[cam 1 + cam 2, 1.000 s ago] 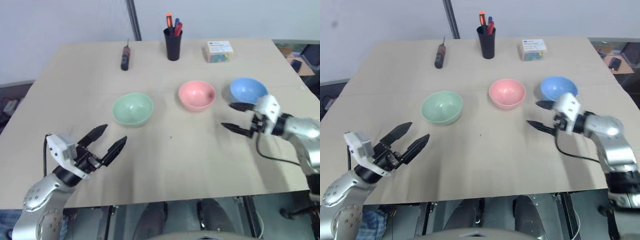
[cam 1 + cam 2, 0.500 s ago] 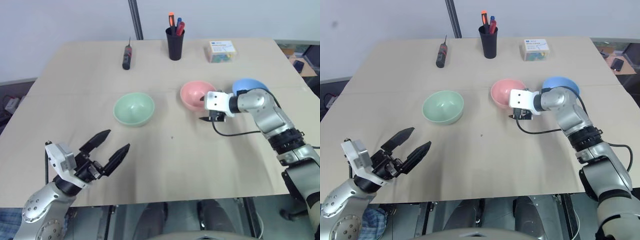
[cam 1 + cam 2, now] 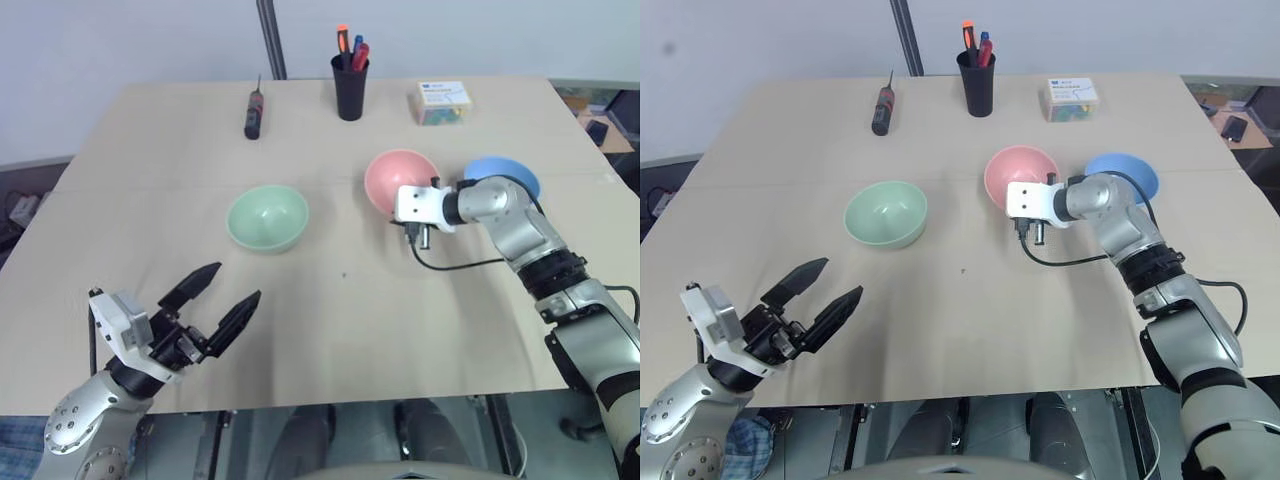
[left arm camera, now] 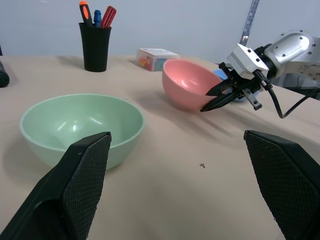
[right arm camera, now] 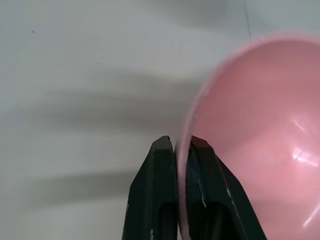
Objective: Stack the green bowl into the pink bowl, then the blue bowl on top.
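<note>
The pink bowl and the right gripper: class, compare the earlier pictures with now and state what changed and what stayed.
The right gripper swung left from beside the blue bowl to the pink bowl, closed on its near rim and tipped it up. The green bowl, the blue bowl and the open left gripper stayed as they were.

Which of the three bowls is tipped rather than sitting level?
The pink bowl, tilted with its rim pinched by the right gripper; the green bowl sits level.
</note>
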### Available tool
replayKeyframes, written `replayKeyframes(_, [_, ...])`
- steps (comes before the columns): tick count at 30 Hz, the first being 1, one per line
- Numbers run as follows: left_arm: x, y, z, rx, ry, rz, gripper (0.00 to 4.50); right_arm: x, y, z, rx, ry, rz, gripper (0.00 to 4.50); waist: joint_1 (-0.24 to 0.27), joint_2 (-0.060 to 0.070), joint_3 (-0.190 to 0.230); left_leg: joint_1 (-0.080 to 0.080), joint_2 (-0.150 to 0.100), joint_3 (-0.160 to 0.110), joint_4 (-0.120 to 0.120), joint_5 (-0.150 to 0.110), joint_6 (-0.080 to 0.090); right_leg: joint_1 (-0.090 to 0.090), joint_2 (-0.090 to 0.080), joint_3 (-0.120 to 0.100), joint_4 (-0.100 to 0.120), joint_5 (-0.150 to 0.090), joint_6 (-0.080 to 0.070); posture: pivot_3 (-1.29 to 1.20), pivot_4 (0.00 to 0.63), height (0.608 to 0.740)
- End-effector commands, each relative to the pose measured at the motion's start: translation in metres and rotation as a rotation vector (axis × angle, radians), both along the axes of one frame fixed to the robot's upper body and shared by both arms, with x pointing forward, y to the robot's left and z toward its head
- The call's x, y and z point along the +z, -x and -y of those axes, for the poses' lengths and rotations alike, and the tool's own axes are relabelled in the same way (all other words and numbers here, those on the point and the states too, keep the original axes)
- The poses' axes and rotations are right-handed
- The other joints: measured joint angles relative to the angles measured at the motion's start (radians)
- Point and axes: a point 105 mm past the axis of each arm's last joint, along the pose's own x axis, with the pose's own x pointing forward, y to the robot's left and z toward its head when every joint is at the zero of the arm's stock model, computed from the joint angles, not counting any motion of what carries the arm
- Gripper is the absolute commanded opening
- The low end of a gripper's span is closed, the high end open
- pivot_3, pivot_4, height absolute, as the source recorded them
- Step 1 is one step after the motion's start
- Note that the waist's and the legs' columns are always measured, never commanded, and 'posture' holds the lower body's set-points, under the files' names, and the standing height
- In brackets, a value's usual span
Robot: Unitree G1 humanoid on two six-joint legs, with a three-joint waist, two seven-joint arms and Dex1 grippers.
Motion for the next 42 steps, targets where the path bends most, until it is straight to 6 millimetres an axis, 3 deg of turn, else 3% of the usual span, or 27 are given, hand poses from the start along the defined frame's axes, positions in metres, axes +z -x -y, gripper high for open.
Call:
replayKeyframes(1, [0.007, 0.000, 0.006, -0.031, -0.016, 0.035, 4.50, 0.027, 0.003, -0.003, 0.035, -0.021, 0.078, 0.06, 0.000, 0.000, 0.000, 0.000, 0.000, 0.000, 0.000, 0.000, 0.000, 0.000, 0.000, 0.000, 0.000, 0.000, 0.000, 0.00, 0.150, 0.740])
replayKeyframes(5, [0.007, -0.003, 0.008, -0.050, -0.020, 0.035, 4.50, 0.033, 0.023, 0.006, 0.078, 0.006, 0.060, 0.06, 0.004, 0.000, 0.000, 0.000, 0.000, -0.001, 0.000, 0.000, 0.000, 0.000, 0.000, 0.000, 0.000, 0.000, 0.000, 0.00, 0.150, 0.740])
replayKeyframes(11, [0.006, -0.007, 0.009, -0.077, -0.024, 0.030, 4.50, 0.025, 0.085, 0.013, 0.192, 0.067, -0.091, 0.06, 0.007, 0.000, 0.000, -0.002, 0.000, -0.003, -0.001, 0.000, 0.000, 0.001, -0.001, -0.002, -0.003, 0.000, 0.000, 0.00, 0.150, 0.740])
replayKeyframes(17, [0.005, -0.011, 0.012, -0.100, -0.023, 0.030, 4.50, 0.011, 0.108, 0.003, 0.200, 0.058, -0.150, 0.06, 0.001, 0.000, 0.000, 0.000, 0.001, -0.002, 0.000, 0.000, 0.000, 0.001, 0.000, -0.002, -0.002, 0.000, 0.000, 0.00, 0.150, 0.740])
replayKeyframes(21, [0.005, -0.012, 0.013, -0.113, -0.024, 0.028, 4.50, 0.010, 0.108, 0.000, 0.184, 0.046, -0.143, 0.06, 0.004, 0.000, 0.000, 0.000, 0.001, -0.002, 0.000, 0.000, 0.000, 0.001, -0.001, -0.002, -0.002, 0.000, 0.000, 0.00, 0.150, 0.740])
replayKeyframes(22, [0.005, -0.013, 0.013, -0.114, -0.025, 0.028, 4.50, 0.010, 0.107, 0.000, 0.180, 0.045, -0.140, 0.77, 0.004, 0.000, 0.000, 0.000, 0.000, -0.002, 0.000, 0.000, 0.000, 0.001, -0.001, -0.002, -0.002, 0.000, 0.000, 0.00, 0.150, 0.740])
replayKeyframes(25, [0.005, -0.013, 0.012, -0.118, -0.027, 0.027, 4.50, 0.010, 0.108, 0.000, 0.176, 0.043, -0.140, 2.02, 0.004, 0.000, 0.000, -0.001, 0.000, -0.002, 0.000, 0.000, 0.000, 0.001, -0.001, -0.002, -0.002, 0.000, 0.000, 0.00, 0.150, 0.740])
replayKeyframes(28, [0.004, -0.013, 0.012, -0.123, -0.028, 0.024, 4.50, 0.011, 0.108, 0.001, 0.153, 0.018, -0.155, 2.82, 0.004, 0.000, 0.000, -0.001, 0.000, -0.002, 0.000, 0.000, 0.000, 0.001, -0.001, -0.002, -0.002, 0.000, 0.000, 0.00, 0.150, 0.740])
replayKeyframes(29, [0.004, -0.013, 0.012, -0.124, -0.029, 0.023, 4.50, 0.011, 0.109, 0.002, 0.147, 0.013, -0.168, 3.44, 0.004, 0.000, 0.000, -0.001, 0.000, -0.002, 0.000, 0.000, 0.000, 0.001, -0.001, -0.002, -0.002, 0.000, 0.000, 0.00, 0.150, 0.740])
replayKeyframes(31, [0.004, -0.013, 0.012, -0.124, -0.030, 0.024, 4.50, 0.020, 0.107, 0.001, 0.108, -0.055, -0.188, 4.09, 0.005, 0.000, 0.000, -0.001, 0.000, -0.002, 0.000, 0.000, 0.000, 0.001, -0.001, -0.002, -0.002, 0.000, 0.000, 0.00, 0.150, 0.740])
replayKeyframes(34, [0.005, -0.015, 0.010, -0.114, -0.037, 0.029, 4.50, 0.048, 0.106, 0.004, 0.073, -0.231, -0.217, 4.09, 0.005, 0.000, 0.000, -0.001, 0.001, -0.003, 0.000, 0.000, 0.000, 0.001, -0.001, -0.002, -0.002, 0.000, 0.000, 0.00, 0.150, 0.740])
replayKeyframes(38, [0.007, -0.024, 0.002, -0.049, -0.080, 0.039, 4.50, 0.078, 0.104, 0.023, 0.008, -0.461, -0.261, 4.09, 0.012, 0.000, 0.000, -0.001, 0.000, -0.003, 0.000, 0.000, 0.000, 0.001, -0.001, -0.003, -0.003, 0.000, 0.000, 0.00, 0.150, 0.740])
replayKeyframes(42, [0.016, -0.056, -0.015, 0.102, -0.166, -0.012, 4.50, 0.097, 0.109, 0.066, -0.001, -0.704, -0.276, 4.09, 0.027, -0.001, 0.000, -0.001, 0.000, -0.005, 0.000, 0.000, 0.000, 0.002, -0.001, -0.005, -0.003, 0.000, 0.000, 0.00, 0.150, 0.740])
